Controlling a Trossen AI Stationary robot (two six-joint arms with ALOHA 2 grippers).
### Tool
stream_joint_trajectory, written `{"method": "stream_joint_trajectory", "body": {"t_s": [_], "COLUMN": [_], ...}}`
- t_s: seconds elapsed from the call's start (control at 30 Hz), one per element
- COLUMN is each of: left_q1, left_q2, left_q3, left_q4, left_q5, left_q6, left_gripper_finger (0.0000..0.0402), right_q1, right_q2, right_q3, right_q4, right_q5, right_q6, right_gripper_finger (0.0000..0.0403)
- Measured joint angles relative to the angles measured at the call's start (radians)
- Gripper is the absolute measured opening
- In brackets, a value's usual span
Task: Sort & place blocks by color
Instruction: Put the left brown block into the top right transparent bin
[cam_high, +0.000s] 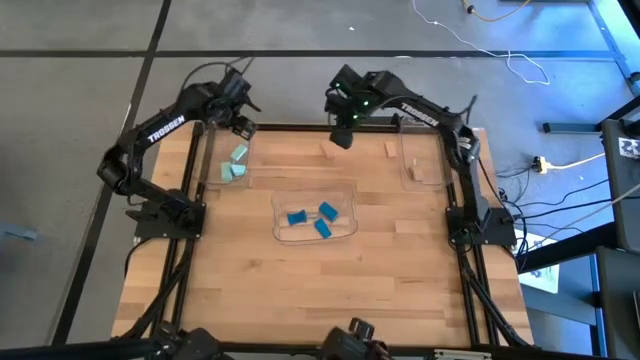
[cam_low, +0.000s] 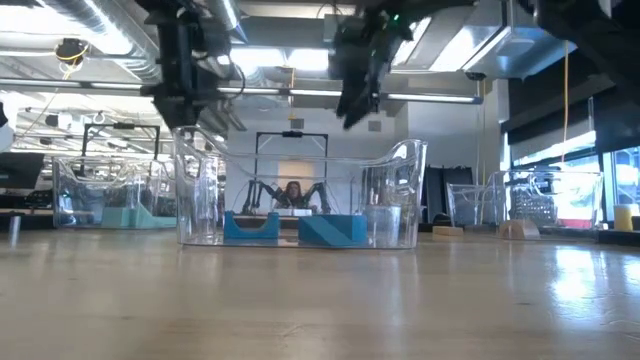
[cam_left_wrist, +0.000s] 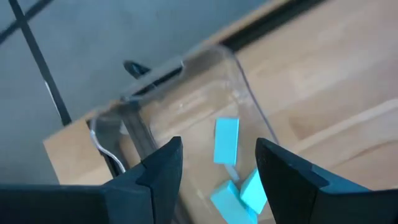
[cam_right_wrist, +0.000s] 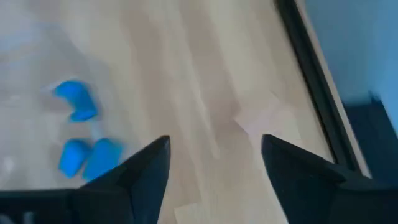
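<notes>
- Three bright blue blocks (cam_high: 311, 217) are seen lying in the clear plastic tray at the centre of the table (cam_high: 342, 233); three pale mint-teal blocks (cam_high: 236, 165) are held in a second clear tray at the table's 10 o'clock (cam_high: 205, 172).
- A small light tan wooden block (cam_high: 327, 152) is left loose on the bare boards near the far edge, at about 12 o'clock from the centre tray; a second tan block (cam_high: 389, 150) lies at about 1 o'clock, and a third tan block (cam_high: 418, 172) is seen in the clear tray at 2 o'clock (cam_high: 408, 151).
- The right gripper (cam_high: 341, 136) is held wide and empty, raised above the boards just beside the first loose tan block, which lies toward 7 o'clock from it; in the right wrist view that block (cam_right_wrist: 267, 121) is seen ahead between the spread fingers, its long axis judged to run roughly across the gap.
- The left gripper (cam_high: 241, 127) is poised over the mint-teal tray, parted and empty.
- The right arm is judged the nearer to the loose tan block.
</notes>
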Motion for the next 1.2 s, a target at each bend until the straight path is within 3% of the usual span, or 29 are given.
{"method": "stream_joint_trajectory", "body": {"t_s": [0.17, 0.4, 1.03, 1.2], "left_q1": [-0.016, -0.015, -0.015, -0.015], "left_q2": [0.0, 0.0, 0.0, 0.0], "left_q3": [0.068, 0.078, 0.078, 0.078], "left_q4": [-0.008, -0.008, -0.008, -0.008], "left_q5": [0.0, 0.002, 0.004, 0.005], "left_q6": [0.002, 0.025, 0.025, 0.024], "left_gripper_finger": [0.0194, 0.0194, 0.0194, 0.0194], "right_q1": [-0.001, 0.0, 0.026, 0.032], "right_q2": [0.102, 0.216, 0.393, 0.393], "right_q3": [0.0, 0.0, 0.0, 0.0], "right_q4": [0.001, 0.08, 0.162, 0.179], "right_q5": [0.176, 0.18, 0.179, 0.185], "right_q6": [0.257, 0.435, 0.431, 0.431], "right_gripper_finger": [0.0252, 0.0252, 0.0251, 0.0221]}}
